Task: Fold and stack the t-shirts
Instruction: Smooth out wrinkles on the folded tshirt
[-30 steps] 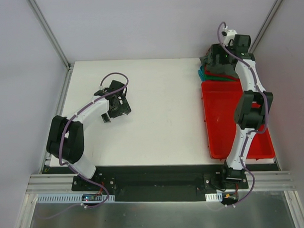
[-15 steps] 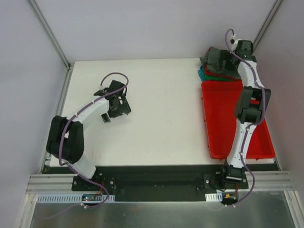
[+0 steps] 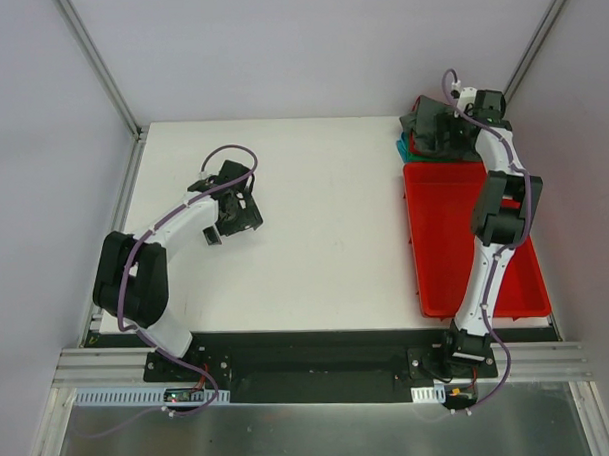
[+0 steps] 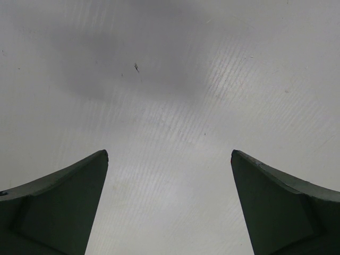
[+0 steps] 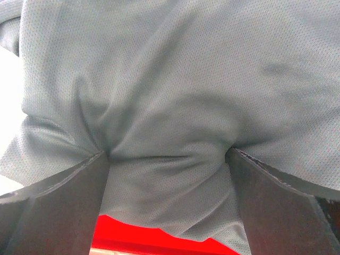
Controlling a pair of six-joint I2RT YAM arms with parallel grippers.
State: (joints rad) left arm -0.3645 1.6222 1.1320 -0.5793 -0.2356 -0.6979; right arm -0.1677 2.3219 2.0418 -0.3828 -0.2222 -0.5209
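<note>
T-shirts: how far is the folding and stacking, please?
Looks done: a teal shirt lies folded at the red tray's far end. In hand: the open right pincer presses into the rumpled grey shirt on top. To do: flattening that grey shirt; the left pincer hangs open over the table.

Overhead camera looks down; wrist cameras closely face table (image 4: 175,106) and charcoal t-shirt (image 5: 186,79).

Left arm (image 3: 174,225) folded, elbow at near left, wrist reaching over mid-left. Left gripper (image 4: 169,154) pointing down, fingers spread wide. Right arm (image 3: 497,161) stretched out to far right corner. Right gripper (image 5: 167,153) angled down, fingers equally wide apart.
</note>
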